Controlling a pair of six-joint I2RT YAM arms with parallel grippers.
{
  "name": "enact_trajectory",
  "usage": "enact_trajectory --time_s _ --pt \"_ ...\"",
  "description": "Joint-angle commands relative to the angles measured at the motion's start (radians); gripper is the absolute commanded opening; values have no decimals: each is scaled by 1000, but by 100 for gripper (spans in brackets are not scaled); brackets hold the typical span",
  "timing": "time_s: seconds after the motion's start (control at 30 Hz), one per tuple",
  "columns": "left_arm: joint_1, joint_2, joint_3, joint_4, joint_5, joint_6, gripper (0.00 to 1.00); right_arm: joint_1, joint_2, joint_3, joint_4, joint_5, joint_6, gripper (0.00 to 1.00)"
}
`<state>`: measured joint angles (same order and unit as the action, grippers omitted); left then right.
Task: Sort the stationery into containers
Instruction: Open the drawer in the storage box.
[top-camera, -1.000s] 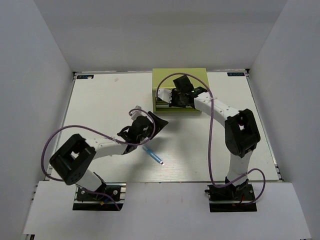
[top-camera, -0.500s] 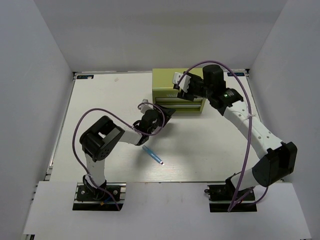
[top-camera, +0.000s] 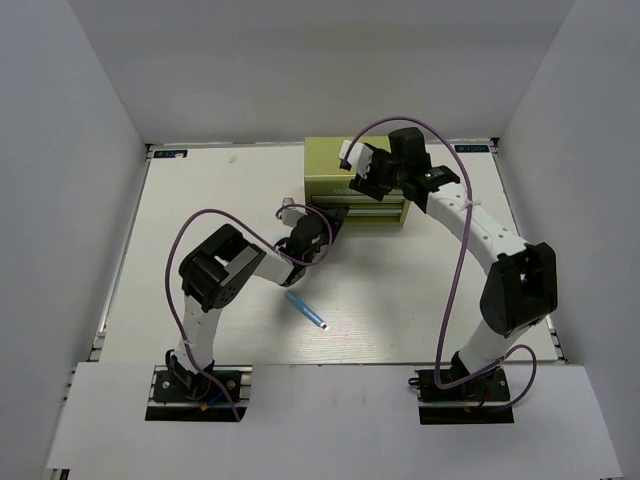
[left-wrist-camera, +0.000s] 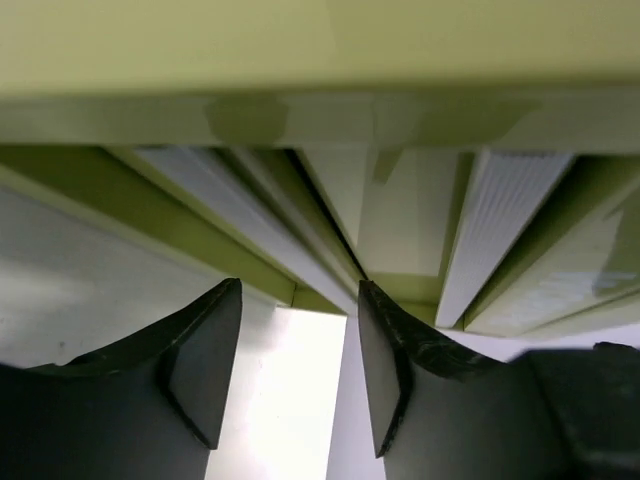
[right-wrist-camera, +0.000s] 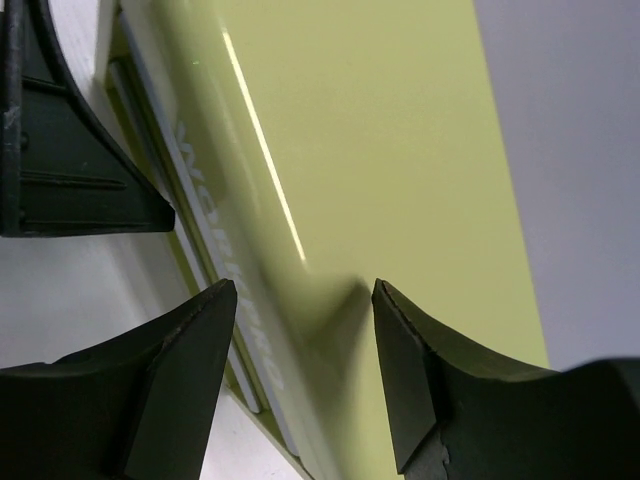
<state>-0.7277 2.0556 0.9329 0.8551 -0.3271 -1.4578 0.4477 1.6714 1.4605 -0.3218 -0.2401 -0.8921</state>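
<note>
Right gripper (top-camera: 354, 170) drawn back over chest (top-camera: 326, 160), left gripper (top-camera: 334, 216) at its front

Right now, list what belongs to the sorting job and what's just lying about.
Job:
- chest
- blue pen, lying on the table outside the chest
- left pincer, open at the chest's drawer front
- right pincer, open over the chest's top

Not the job:
- purple cable
- corner sticker
</note>
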Motion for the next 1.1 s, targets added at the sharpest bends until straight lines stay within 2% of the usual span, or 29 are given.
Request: enact_trajectory --time_s 0.0,0.47,0.67,0.9,1.07 --pt "5 12 44 27 -44 -19 59 -17 7 57 18 13 22 63" --pt "5 46 118 -103 -136 -87 51 -35 76 120 -80 24 19 63" --pt "5 78 150 -94 -181 -108 50 -33 102 150 -143 21 16 63" --pt "5 107 161 -103 -190 -139 32 -33 126 178 -180 24 13 63" --pt "5 116 152 -103 -199 -139 25 -32 131 179 -201 28 7 63"
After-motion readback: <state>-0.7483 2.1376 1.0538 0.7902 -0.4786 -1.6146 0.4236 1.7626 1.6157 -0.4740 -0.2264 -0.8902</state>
